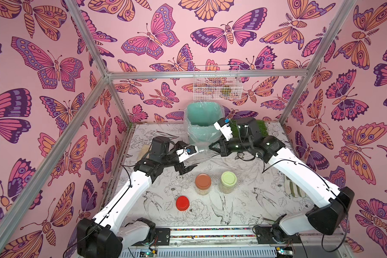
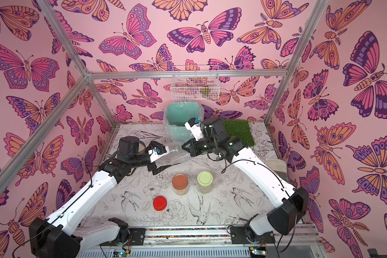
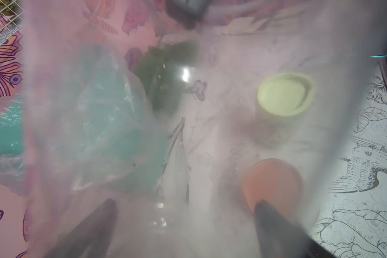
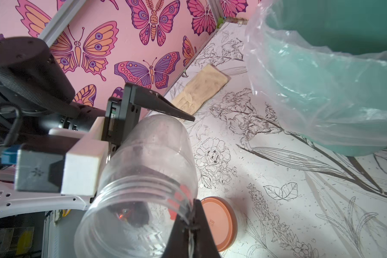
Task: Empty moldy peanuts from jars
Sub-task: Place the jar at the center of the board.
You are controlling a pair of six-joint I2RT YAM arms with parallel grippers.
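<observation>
A clear, lidless, empty jar [image 1: 202, 150] hangs on its side in front of the bin. My right gripper [image 4: 193, 220] is shut, pinching the jar's threaded rim [image 4: 183, 201]. My left gripper [image 1: 193, 154] stands open, with one finger [image 4: 165, 108] just off the jar's wall. In the left wrist view the jar [image 3: 188, 156] fills the picture and blurs what lies behind it. Two closed jars stand mid-table, one brown-lidded [image 1: 203, 182] and one green-lidded [image 1: 228, 178]. Moldy peanuts [image 1: 203, 191] show through their walls. A loose red lid [image 1: 182, 203] lies nearer the front.
A teal bin with a clear liner [image 1: 202, 118] stands at the back centre, just behind both grippers. A white wire basket [image 1: 217, 82] hangs on the wall above it. A grass mat [image 2: 239, 130] lies back right, a beige pad [image 4: 201, 89] back left, and pale cloth [image 1: 294, 187] at the right edge.
</observation>
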